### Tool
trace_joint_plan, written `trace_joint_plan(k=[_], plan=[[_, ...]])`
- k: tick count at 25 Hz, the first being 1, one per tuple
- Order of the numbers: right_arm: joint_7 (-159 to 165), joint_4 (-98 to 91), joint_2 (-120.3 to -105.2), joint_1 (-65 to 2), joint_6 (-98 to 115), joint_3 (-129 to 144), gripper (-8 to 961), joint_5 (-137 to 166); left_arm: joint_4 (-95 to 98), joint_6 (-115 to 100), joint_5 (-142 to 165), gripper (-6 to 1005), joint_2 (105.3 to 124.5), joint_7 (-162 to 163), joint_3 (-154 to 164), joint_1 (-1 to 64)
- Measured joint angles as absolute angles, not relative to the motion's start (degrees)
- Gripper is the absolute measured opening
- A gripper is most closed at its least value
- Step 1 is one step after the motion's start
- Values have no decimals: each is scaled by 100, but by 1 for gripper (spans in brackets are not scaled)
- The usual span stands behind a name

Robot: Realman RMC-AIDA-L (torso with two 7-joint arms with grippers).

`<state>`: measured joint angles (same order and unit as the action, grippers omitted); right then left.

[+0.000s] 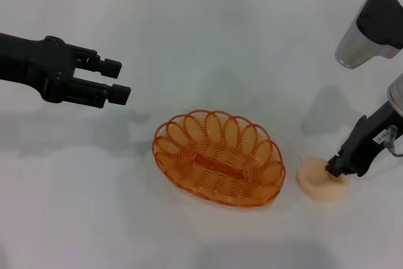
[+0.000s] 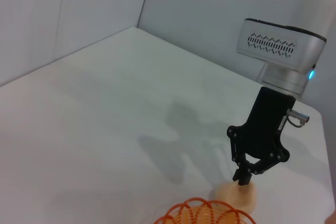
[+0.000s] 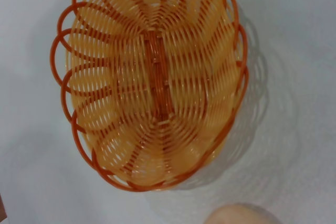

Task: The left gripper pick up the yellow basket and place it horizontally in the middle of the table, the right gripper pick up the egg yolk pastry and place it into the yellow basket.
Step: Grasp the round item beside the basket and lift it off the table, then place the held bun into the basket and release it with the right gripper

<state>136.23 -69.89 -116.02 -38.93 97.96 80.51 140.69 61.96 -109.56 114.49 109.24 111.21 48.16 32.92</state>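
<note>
- Already the yellow basket (image 1: 218,157) lies near the middle of the table (image 1: 208,48), its long axis running left to right with a slight tilt; it stands empty, open side up.
- The left gripper (image 1: 111,79) hangs above the table on the far left, well apart from the basket, its two fingers spread with nothing between them.
- The egg yolk pastry (image 1: 320,182) sits on the table just to the right of the basket, apart from its rim.
- The right gripper (image 1: 334,169) is down on the pastry, fingertips at its top face. In the left wrist view its fingers (image 2: 242,174) look drawn narrow onto the pastry (image 2: 236,195), yet whether they truly pinch it I cannot tell.
- By my judgement the basket step is done and the pastry pickup is in hand.
- The pastry is likely light, soft and crumbly: a hard squeeze could dent or crack it. The better hold is across its round sides, low enough that the pads bear on the body and not on the dimpled top.
- The basket looks light and springy, so a pastry let go from a height may nudge or rock it; a low release over the woven floor (image 3: 157,77) seems safer.
</note>
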Motion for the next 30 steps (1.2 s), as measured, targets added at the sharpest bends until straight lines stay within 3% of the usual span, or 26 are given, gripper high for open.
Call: trace_joint_plan(k=[20,30], plan=[[13773,-7773,-11543,-4195,10280,7292,16,14072,6196,-10879,11449,650,10923,11064,4612,3243],[14067,-7975,-11617,-4670,10387,7664,16,13760,6148,-10832,11485,650,10919,11064,4578,3219]])
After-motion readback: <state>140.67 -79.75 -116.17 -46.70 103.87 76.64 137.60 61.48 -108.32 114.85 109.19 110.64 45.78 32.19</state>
